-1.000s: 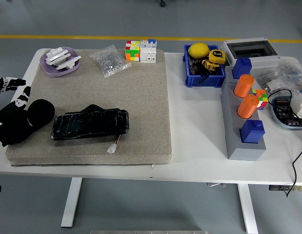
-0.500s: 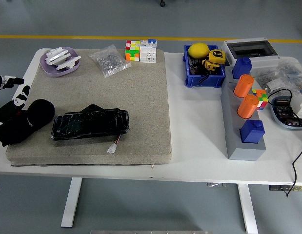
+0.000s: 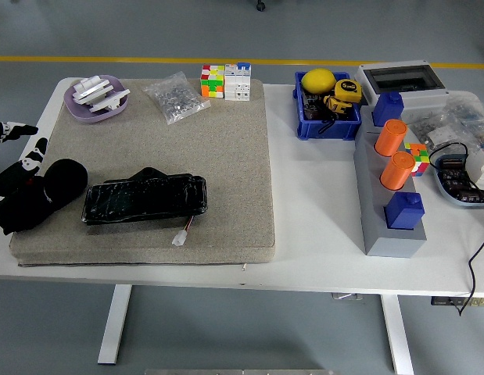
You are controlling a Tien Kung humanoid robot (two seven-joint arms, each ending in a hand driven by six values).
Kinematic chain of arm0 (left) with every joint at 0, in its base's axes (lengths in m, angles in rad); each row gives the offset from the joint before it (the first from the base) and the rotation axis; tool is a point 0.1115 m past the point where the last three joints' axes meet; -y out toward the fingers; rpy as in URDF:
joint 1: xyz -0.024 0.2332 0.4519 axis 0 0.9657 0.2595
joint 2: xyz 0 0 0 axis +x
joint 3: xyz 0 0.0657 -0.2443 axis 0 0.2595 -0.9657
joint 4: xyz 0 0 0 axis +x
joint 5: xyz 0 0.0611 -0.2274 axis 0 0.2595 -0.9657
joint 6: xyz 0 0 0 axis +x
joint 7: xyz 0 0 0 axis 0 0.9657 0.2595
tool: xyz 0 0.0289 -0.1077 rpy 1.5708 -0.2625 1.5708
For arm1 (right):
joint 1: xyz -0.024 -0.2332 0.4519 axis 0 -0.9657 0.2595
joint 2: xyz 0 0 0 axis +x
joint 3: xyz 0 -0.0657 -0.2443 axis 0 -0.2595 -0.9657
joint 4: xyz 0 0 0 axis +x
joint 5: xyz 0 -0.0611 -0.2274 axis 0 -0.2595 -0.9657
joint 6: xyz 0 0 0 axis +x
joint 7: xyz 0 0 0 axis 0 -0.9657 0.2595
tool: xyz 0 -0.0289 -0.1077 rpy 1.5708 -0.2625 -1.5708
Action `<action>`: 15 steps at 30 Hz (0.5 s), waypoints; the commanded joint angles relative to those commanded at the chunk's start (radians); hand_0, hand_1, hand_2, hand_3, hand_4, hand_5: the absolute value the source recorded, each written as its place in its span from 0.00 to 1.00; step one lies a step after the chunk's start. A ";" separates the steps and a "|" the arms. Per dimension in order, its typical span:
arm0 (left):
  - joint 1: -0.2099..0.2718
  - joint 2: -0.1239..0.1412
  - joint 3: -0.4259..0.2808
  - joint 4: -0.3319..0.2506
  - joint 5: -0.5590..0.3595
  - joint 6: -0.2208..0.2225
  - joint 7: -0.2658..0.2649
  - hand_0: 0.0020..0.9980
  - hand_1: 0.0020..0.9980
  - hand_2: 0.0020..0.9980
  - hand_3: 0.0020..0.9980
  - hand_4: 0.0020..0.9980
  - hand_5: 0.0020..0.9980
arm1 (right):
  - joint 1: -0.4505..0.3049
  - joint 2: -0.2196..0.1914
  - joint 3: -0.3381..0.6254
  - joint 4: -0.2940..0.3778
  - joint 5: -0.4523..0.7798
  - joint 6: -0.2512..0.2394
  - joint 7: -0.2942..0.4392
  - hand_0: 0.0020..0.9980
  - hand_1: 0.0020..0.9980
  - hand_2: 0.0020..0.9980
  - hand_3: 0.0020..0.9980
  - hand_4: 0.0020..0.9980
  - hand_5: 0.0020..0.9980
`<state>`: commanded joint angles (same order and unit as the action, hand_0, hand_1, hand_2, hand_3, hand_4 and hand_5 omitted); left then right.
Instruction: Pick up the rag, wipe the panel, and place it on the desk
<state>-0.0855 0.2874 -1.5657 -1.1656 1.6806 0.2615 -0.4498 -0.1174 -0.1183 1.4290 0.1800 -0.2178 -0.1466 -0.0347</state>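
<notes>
The black rag [image 3: 48,193] lies bunched on the left edge of the grey mat [image 3: 226,148]. Just right of it, touching or nearly so, lies the glossy black panel [image 3: 145,198], with a small white connector on wires at its lower right corner. My left hand [image 3: 16,156] comes in at the far left edge. Its black-and-white fingers are spread over the rag's left part and grasp nothing. Whether they still touch the cloth I cannot tell. My right hand does not show.
On the mat's far side are a purple dish [image 3: 97,98] with white parts, a bag of small parts [image 3: 176,97] and puzzle cubes [image 3: 224,81]. To the right stand a blue bin [image 3: 328,105], a grey block with orange cylinders [image 3: 392,148] and cables.
Over the last second my left hand's fingers spread and drew slightly left off the rag. The rag and the panel have stayed where they were.
</notes>
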 joint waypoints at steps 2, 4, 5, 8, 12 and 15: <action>-0.004 0.002 0.007 -0.003 0.010 0.001 0.002 0.69 0.71 0.63 0.59 0.70 0.48 | -0.002 0.001 -0.016 0.000 0.017 0.002 0.000 0.78 0.70 0.70 0.61 1.00 0.49; -0.007 0.005 0.012 -0.007 0.025 0.002 0.005 0.69 0.71 0.63 0.59 0.70 0.48 | -0.002 0.000 -0.025 0.000 0.027 0.002 0.000 0.78 0.70 0.70 0.61 1.00 0.49; -0.008 0.006 0.013 -0.007 0.029 0.002 0.006 0.70 0.72 0.64 0.58 0.71 0.48 | -0.002 -0.001 -0.026 0.000 0.028 0.001 0.000 0.78 0.70 0.70 0.61 1.00 0.49; -0.011 0.009 0.017 -0.006 0.048 0.005 0.009 0.70 0.72 0.64 0.58 0.71 0.48 | 0.001 -0.005 -0.021 0.000 0.023 0.001 0.000 0.78 0.70 0.70 0.61 1.00 0.49; -0.020 0.016 0.021 -0.004 0.116 0.002 0.036 0.73 0.74 0.65 0.59 0.71 0.47 | 0.005 -0.007 -0.016 0.000 0.014 0.002 0.000 0.78 0.70 0.70 0.61 1.00 0.49; -0.034 0.028 0.023 0.005 0.213 -0.034 0.101 0.73 0.74 0.65 0.59 0.71 0.47 | 0.008 -0.008 -0.017 0.000 0.013 0.004 0.001 0.78 0.70 0.70 0.61 1.00 0.49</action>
<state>-0.1196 0.3158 -1.5431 -1.1602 1.8941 0.2276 -0.3487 -0.1098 -0.1259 1.4117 0.1800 -0.2052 -0.1431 -0.0341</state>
